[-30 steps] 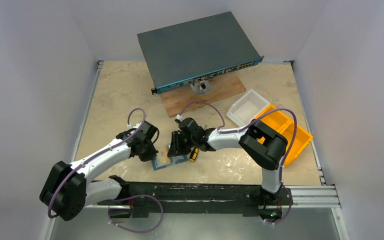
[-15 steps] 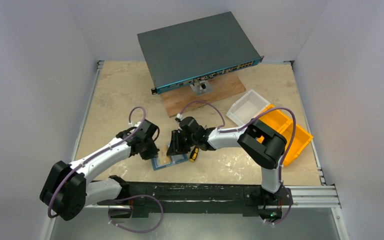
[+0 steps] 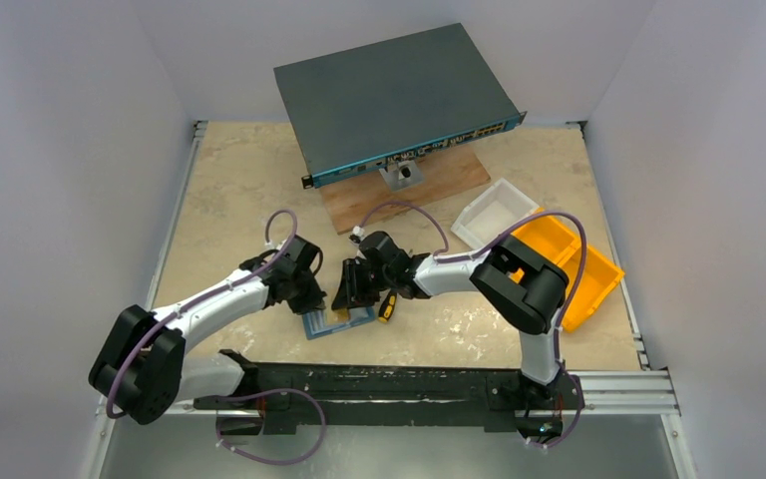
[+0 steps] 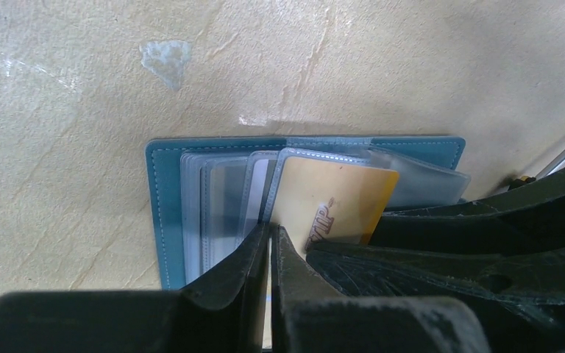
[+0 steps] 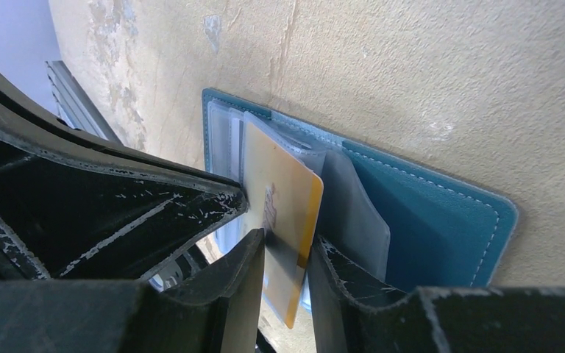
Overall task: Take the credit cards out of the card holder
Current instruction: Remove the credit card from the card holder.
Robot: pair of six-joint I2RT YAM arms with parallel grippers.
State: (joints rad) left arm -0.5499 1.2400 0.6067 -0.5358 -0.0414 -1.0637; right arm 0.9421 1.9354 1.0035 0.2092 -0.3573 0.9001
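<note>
The yellow card [image 5: 287, 198] is thin, stiff and light, and its glossy face will likely slip under a weak pinch. The clear sleeve [image 5: 353, 213] around it is soft and floppy and will probably drag along with the card unless it is held back. The best hold is on the card's free short edge, where it sticks out of the sleeve, pulling along the card's length.

The right gripper [image 5: 287, 241] is at exactly that edge. Its jaws are partly open, with the card and a film of sleeve between them but not yet clamped. The open card holder [image 5: 441, 220] lies flat on the table [image 4: 81, 95] just beyond the fingertips, its teal cover spread to their far side.

The left gripper [image 4: 270, 229] sits just beside the right one, over the holder's near edge. Its jaws are pressed almost together, and a thin pale sliver shows in the gap. This appears to be a sleeve edge pinned to steady the holder, though that cannot be confirmed.
</note>
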